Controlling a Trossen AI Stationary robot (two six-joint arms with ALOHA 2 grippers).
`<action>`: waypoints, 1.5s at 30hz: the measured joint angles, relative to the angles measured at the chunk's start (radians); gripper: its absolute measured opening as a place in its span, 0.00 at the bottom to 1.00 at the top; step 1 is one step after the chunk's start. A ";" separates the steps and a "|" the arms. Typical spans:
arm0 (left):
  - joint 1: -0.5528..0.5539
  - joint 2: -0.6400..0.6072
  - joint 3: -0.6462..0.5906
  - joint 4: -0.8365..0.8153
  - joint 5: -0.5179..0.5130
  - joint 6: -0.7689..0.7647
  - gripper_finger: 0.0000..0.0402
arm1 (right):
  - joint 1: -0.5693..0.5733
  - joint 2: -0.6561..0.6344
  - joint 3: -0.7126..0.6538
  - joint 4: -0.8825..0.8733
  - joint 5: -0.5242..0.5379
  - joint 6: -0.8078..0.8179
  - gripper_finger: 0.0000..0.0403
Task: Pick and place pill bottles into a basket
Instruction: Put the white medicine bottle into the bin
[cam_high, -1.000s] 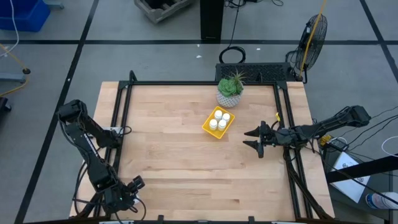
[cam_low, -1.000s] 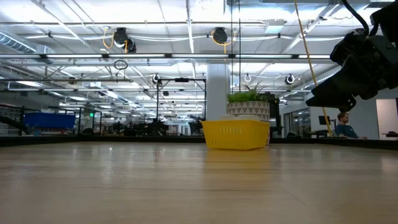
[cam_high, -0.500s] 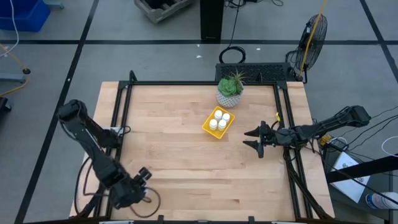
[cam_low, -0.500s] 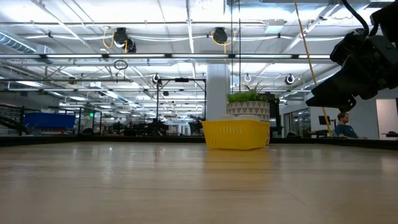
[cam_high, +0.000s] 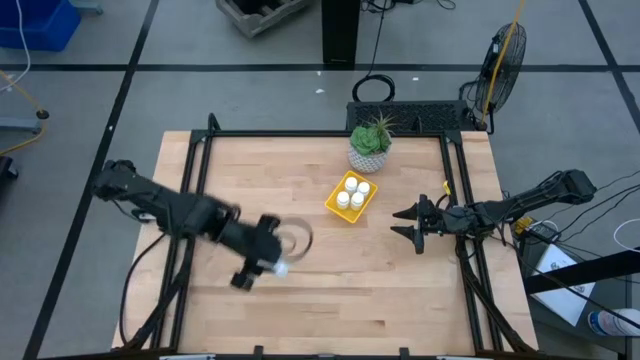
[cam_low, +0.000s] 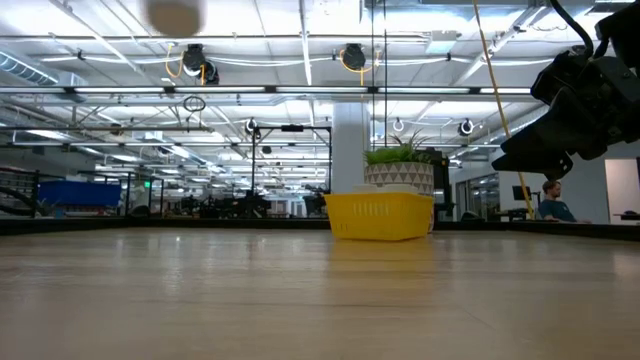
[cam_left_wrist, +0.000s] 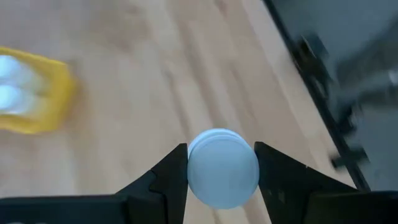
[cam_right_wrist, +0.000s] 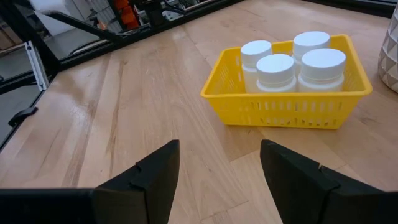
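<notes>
From above, the basket (cam_high: 351, 196) sat just in front of the potted plant (cam_high: 370, 145), already holding four pill bottles (cam_high: 350, 192) packed close together, so little room was left. The left gripper (cam_high: 262, 262) was out over the table, well away from the basket on its left, carrying a fifth bottle (cam_high: 277, 267) with its arm stretched toward the basket, presumably to deliver it. The right gripper (cam_high: 407, 224) waited just right of the basket, fingers spread.

At table height, the basket (cam_low: 379, 216) stood directly in front of the plant (cam_low: 399, 168); the right arm's dark bulk hung well to its right, clear of the table top.

The left wrist camera showed the left gripper (cam_left_wrist: 219, 171) clenched on the bottle (cam_left_wrist: 222, 167), one finger pressed on each side so it would not slip in transit, the basket (cam_left_wrist: 46, 112) off at the left edge of the view.

The right wrist camera showed the right gripper (cam_right_wrist: 219, 167) released and empty, facing the basket (cam_right_wrist: 283, 102) and its four bottles (cam_right_wrist: 292, 60).
</notes>
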 joint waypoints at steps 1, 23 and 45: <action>0.036 0.000 0.019 0.001 0.000 0.000 0.41 | 0.000 0.000 0.000 0.000 0.000 0.000 0.53; 0.428 0.556 0.570 -0.025 0.038 0.078 0.41 | 0.000 0.000 0.000 0.000 0.000 0.000 0.53; 0.502 0.669 0.650 -0.034 0.023 0.023 0.41 | 0.000 0.000 0.000 0.000 0.000 0.000 0.53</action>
